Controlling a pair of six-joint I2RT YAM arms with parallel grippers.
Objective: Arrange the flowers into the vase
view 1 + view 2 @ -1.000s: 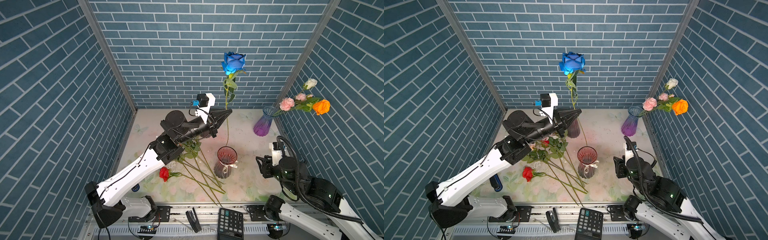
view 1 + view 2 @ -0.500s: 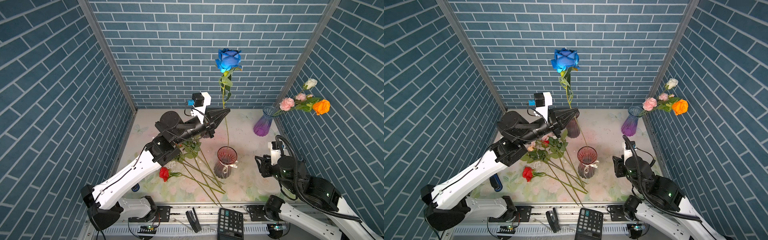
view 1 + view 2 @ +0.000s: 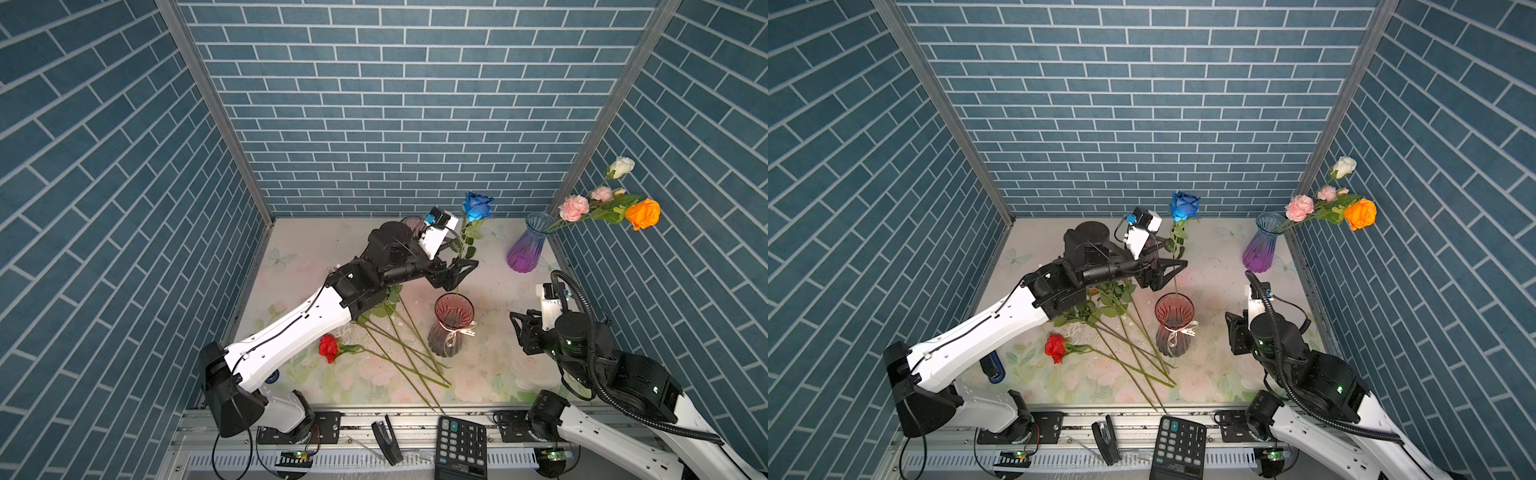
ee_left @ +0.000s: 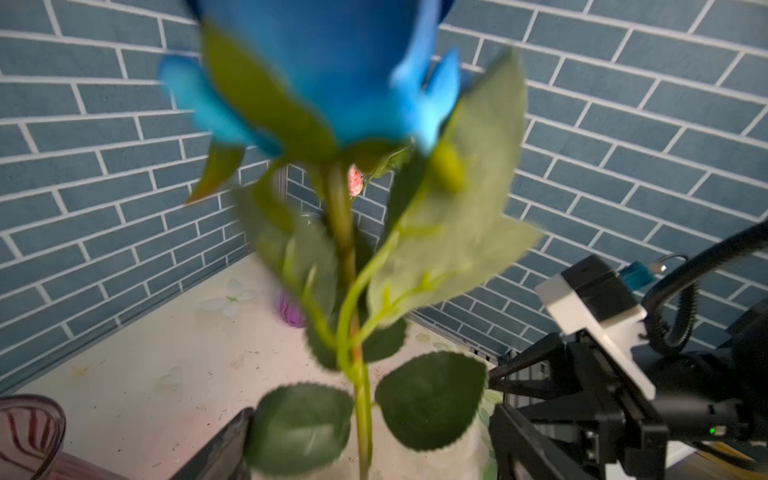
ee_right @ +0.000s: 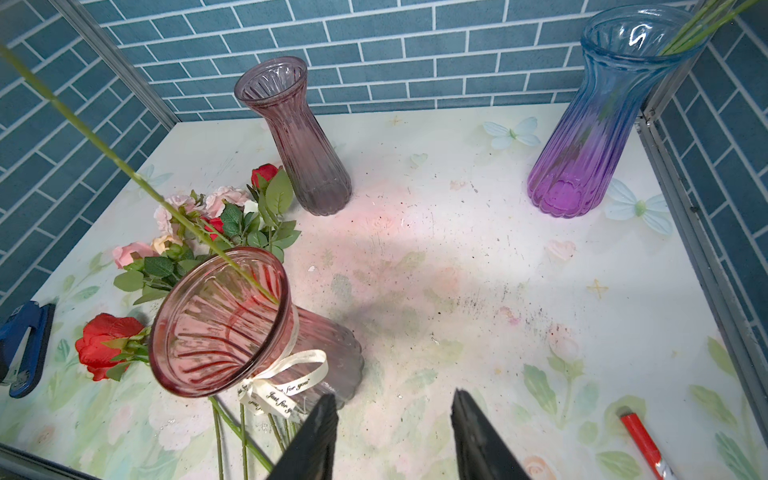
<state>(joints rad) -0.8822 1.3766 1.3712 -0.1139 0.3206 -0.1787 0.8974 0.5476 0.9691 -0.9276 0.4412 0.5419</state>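
- pink vase point(image 3: 451, 332): ribbed glass, ribbon bow, upright.
- blue rose point(image 3: 477, 206): stem end inside the pink vase, bloom high above it.
- red rose point(image 3: 328, 348) and mixed bunch point(image 5: 216, 224): lying flat beside the pink vase.
- orange, pink and white blooms point(image 3: 642, 212): in purple vase point(image 3: 524, 249), well apart from the pink vase.

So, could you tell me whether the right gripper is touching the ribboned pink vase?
Apart. In both top views bare table shows between the right gripper and the ribboned pink vase; its jaws stand open, holding nothing.
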